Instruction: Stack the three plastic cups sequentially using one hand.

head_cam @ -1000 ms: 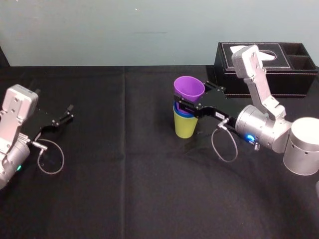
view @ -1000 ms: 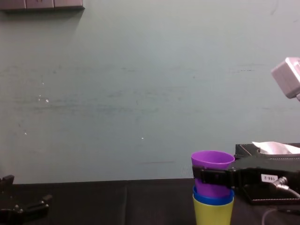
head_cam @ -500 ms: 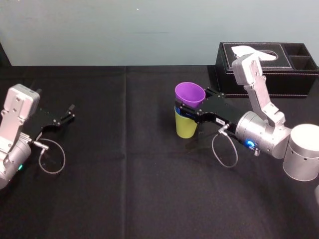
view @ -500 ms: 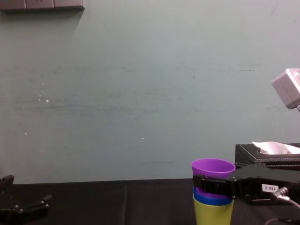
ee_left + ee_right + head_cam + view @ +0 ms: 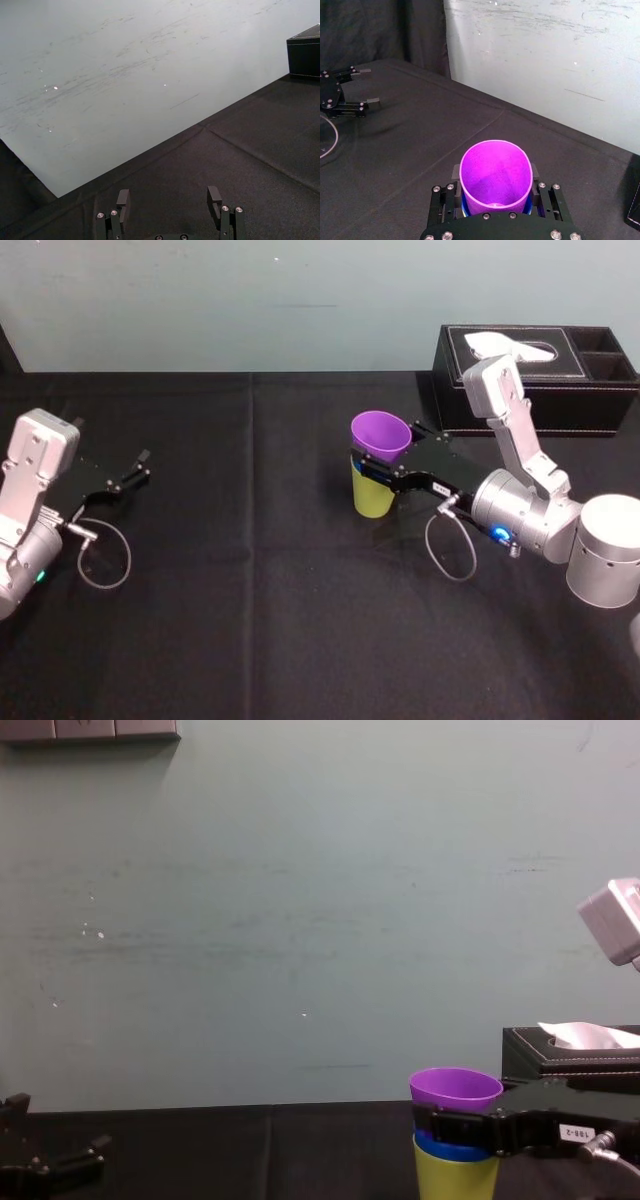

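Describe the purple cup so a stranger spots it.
Look left of the black tissue box at the table's back right. The purple cup is held by the right gripper, topmost, nested above the blue cup and lime cup.

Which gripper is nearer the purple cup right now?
Right. The right gripper is shut on the purple cup, which tops the stack. The left gripper rests open, far off at the left side of the table.
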You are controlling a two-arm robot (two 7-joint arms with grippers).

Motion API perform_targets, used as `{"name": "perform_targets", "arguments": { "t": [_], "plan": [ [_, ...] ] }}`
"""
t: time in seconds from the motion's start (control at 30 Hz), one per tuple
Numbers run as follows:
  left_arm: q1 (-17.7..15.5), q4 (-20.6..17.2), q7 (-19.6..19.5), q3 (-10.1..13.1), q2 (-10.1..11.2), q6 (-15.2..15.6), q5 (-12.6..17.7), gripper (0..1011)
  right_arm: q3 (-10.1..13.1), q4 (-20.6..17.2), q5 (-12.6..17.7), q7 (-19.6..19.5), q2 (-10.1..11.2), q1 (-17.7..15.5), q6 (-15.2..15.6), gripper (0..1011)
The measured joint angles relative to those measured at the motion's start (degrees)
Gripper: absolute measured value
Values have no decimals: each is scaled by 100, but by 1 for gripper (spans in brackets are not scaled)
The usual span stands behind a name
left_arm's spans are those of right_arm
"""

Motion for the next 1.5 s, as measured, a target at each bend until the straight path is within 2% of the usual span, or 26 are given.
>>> {"name": "perform_targets", "arguments": {
  "t": [0.33, 0.67, 1.1, 1.27, 1.5],
  "plan": [
    [0, 0, 0, 0, 0, 0, 0, 1011, 0, 0, 5, 6, 4, 1, 0, 738],
    [0, 0, 0, 0, 0, 0, 0, 1011, 0, -2, 11, 5, 6, 4, 2, 998],
    [0, 0, 0, 0, 0, 0, 0, 1011, 2, -26, 14, 3, 10, -3, 3, 1004],
    [0, 0, 0, 0, 0, 0, 0, 1011, 86, -304, 7, -61, 56, -153, -65, 1004],
    [0, 0, 0, 0, 0, 0, 0, 1011, 345, -753, 69, -286, 105, -516, -196, 1004]
  ]
}}
